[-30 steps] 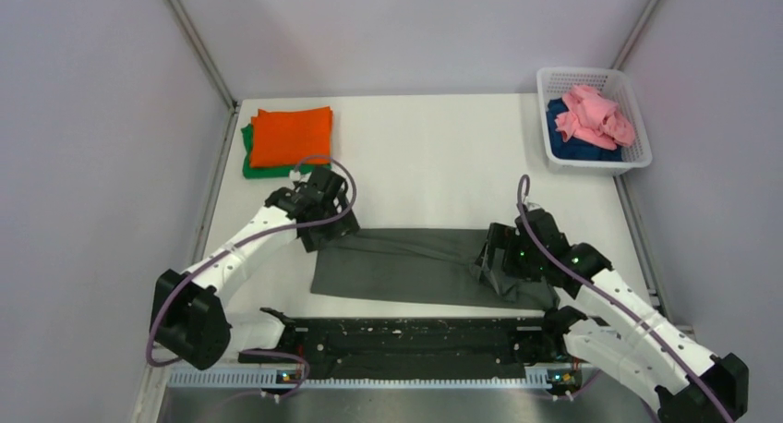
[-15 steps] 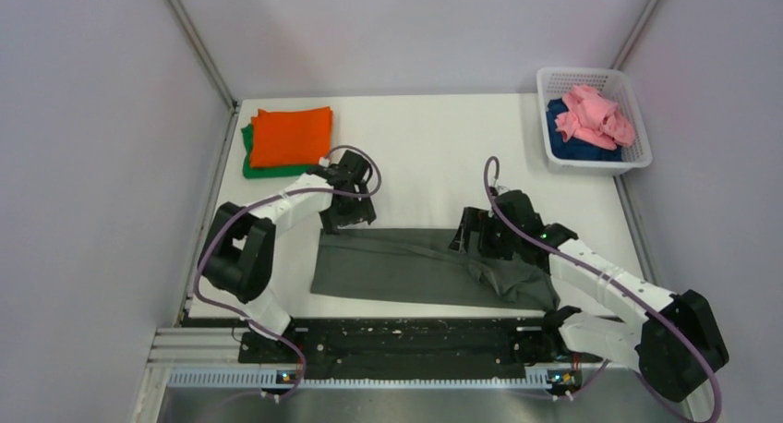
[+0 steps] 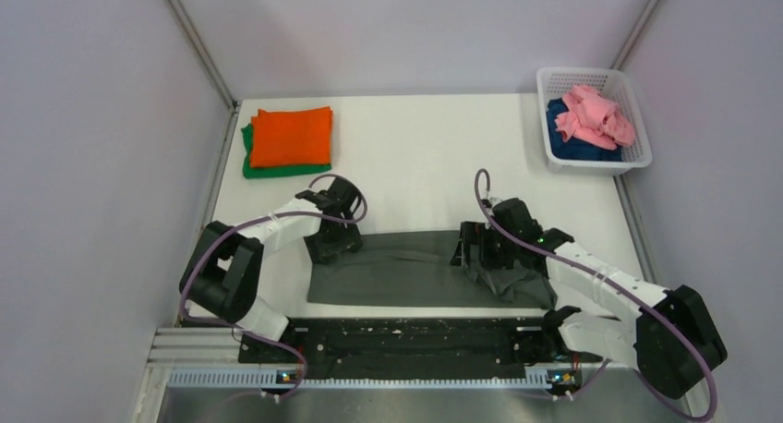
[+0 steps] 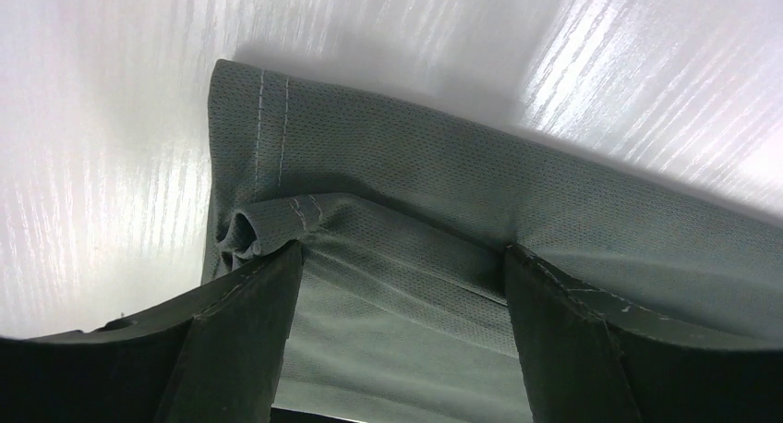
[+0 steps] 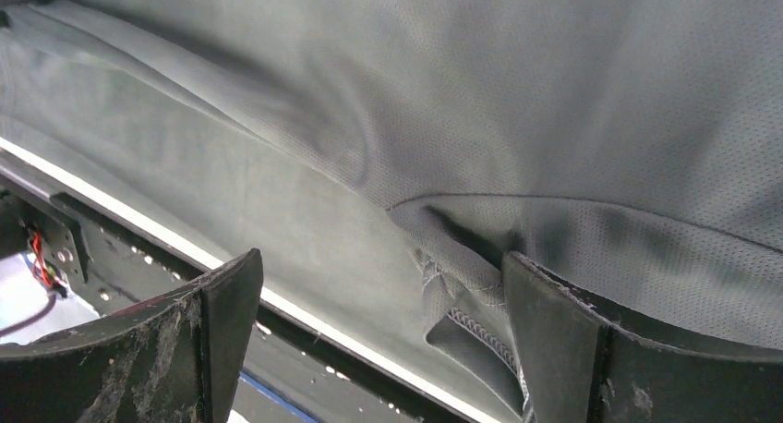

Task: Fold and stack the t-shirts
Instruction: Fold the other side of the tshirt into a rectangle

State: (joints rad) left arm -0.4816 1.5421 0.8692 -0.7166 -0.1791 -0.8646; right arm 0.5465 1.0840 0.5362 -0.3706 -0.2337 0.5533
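Note:
A dark grey t-shirt [image 3: 406,271] lies as a long folded strip near the table's front edge. My left gripper [image 3: 332,238] sits low over its far left corner, open. In the left wrist view its fingers [image 4: 249,321] straddle the hemmed corner of the grey shirt [image 4: 462,164], the left one touching a rolled hem. My right gripper [image 3: 475,249] stands open over the strip's bunched right part. The right wrist view shows a fold of grey cloth [image 5: 554,90] against its right fingertip [image 5: 554,331]. A folded orange t-shirt [image 3: 291,135] lies on a green one [image 3: 249,160] at the back left.
A white mesh basket [image 3: 637,118] at the back right holds a crumpled pink shirt [image 3: 596,114] over a dark blue one [image 3: 565,144]. A black rail [image 3: 397,344] runs along the near edge just in front of the grey shirt. Grey walls enclose the table.
Both arms have folded lower. The left gripper swung right, then came down toward the near side at the shirt's corner. The right gripper shifted left along the strip. The shirt's left end now lies flatter.

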